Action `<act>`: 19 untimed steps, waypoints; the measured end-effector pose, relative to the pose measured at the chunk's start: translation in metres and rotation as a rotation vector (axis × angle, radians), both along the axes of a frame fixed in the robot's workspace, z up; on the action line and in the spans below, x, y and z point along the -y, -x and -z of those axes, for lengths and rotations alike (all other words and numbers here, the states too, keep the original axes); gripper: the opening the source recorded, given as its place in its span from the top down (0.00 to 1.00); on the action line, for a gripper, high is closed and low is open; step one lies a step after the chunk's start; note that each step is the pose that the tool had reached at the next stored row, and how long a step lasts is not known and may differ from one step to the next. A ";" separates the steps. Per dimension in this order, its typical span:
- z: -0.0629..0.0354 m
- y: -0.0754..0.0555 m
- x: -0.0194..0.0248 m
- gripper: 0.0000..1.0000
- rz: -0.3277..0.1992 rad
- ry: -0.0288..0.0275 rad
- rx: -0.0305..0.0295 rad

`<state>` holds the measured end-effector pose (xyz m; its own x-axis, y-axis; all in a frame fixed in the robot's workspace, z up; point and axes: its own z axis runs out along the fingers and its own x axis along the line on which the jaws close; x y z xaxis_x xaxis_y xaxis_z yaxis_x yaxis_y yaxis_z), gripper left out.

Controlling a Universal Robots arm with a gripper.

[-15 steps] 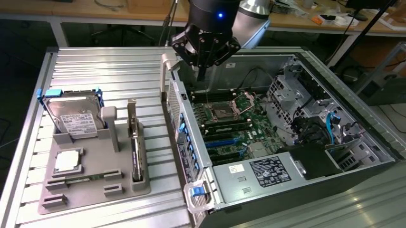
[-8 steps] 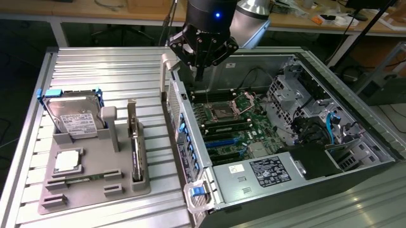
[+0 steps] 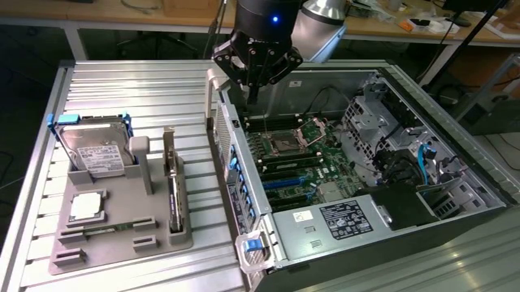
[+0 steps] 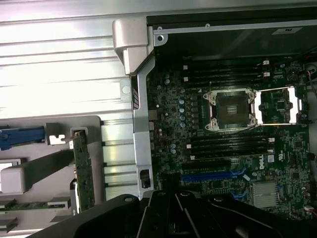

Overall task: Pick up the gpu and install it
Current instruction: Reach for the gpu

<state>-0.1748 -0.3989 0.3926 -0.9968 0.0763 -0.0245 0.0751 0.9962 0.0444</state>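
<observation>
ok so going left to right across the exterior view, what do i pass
hard drive in its grey holder → gpu standing on edge → case wall with blue clips → cpu socket on the motherboard → metal drive cage

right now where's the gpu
In the exterior view the gpu stands on edge in the grey holder on the view's left, between the hard drive and the open case.
</observation>
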 end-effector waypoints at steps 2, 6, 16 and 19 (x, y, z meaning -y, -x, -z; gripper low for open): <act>0.0000 0.001 0.0000 0.89 0.000 0.0000 0.0000; 0.0000 0.003 0.0000 0.89 0.000 0.0000 0.0000; 0.0001 0.009 0.0000 0.89 0.000 0.0000 0.0000; 0.0002 0.011 0.0000 0.89 0.000 0.0000 0.0000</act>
<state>-0.1855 -0.3989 0.3925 -0.9968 0.0762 -0.0245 0.0751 0.9962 0.0444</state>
